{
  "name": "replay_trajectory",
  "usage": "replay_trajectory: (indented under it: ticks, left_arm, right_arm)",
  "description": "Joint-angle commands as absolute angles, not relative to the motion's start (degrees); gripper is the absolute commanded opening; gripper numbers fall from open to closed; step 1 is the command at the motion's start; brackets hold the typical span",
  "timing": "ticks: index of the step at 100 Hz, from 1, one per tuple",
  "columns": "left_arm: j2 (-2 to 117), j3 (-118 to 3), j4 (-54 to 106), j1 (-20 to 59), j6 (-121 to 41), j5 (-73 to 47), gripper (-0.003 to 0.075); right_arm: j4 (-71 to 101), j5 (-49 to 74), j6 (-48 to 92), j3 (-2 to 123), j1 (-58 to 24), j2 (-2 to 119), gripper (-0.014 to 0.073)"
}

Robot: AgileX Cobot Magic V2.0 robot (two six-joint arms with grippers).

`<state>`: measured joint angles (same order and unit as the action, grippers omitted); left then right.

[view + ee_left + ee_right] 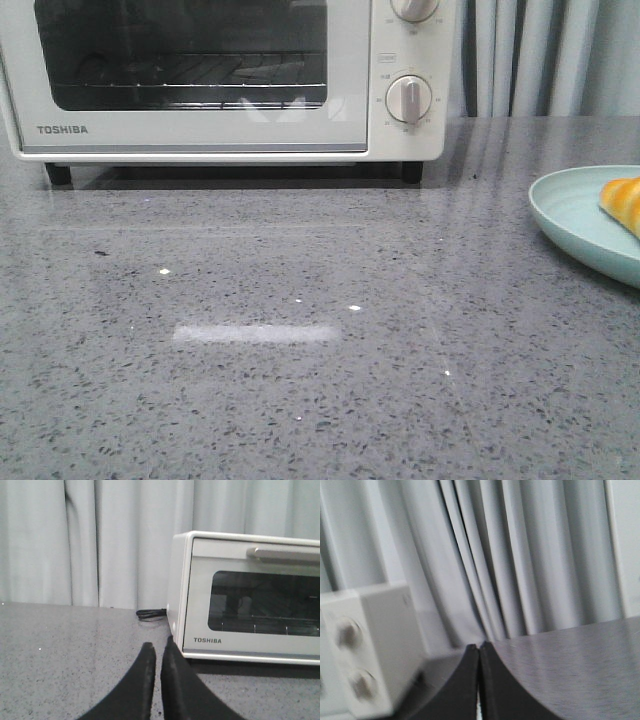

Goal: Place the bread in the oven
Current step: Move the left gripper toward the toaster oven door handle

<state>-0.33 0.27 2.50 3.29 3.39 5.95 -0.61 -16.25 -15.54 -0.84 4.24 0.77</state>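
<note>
White oven (200,80) door closed, bread (622,203) on plate (570,215), both arms' fingers (148,680) pressed together, empty

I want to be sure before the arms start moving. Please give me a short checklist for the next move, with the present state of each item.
1. Oven door open for loading: not ok, it is shut; the handle shows in the left wrist view.
2. Bread located: ok, on the plate at the right edge, partly cut off.
3. Left gripper ready to grasp: not ok, fingers nearly together, holding nothing.
4. Right gripper ready to grasp: not ok, fingers together, holding nothing.
5. Wire rack free: cannot tell, interior dark.
</note>
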Motion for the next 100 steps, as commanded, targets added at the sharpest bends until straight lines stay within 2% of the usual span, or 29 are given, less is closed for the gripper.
replay_trajectory:
  ticks: [1, 29, 61, 66, 81, 92, 100]
  left_arm:
    - [-1.99, 1.61, 4.38, 3.87, 4.18, 14.1, -0.002]
    - [-1.99, 1.61, 9.33, 3.87, 12.5, 24.34, -0.002]
    - [-1.99, 0.2, 9.33, 3.87, 12.73, 21.45, -0.002]
    - [-1.99, -1.36, 9.17, 3.87, 12.73, 18.18, -0.002]
    - [-0.56, -8.77, 5.97, 3.87, 12.73, 4.96, -0.0019]
    - [2.38, -14.64, 2.99, 4.3, 12.29, -1.31, -0.0017]
    - [4.6, -18.36, 2.46, 5.05, 12.13, -2.08, 0.0011]
  right_arm:
    - [-0.4, -24.31, -22.98, -0.95, 4.69, 1.88, -0.0065]
    - [-0.4, -36.11, -24.74, 1.15, 4.69, 1.88, -0.0065]
    - [-0.4, -33.48, -24.74, 1.15, 4.69, 1.88, -0.0065]
    - [-0.98, -30.3, -24.74, 1.94, 4.69, 1.88, -0.0065]
    - [-10.17, -10.92, -24.74, 10.3, 4.69, 1.88, -0.0064]
    - [-16.75, -5.23, -24.74, 16.38, 4.69, 2.85, -0.0052]
    - [-16.99, -1.02, -24.74, 20.84, 4.47, 4.69, 0.0]
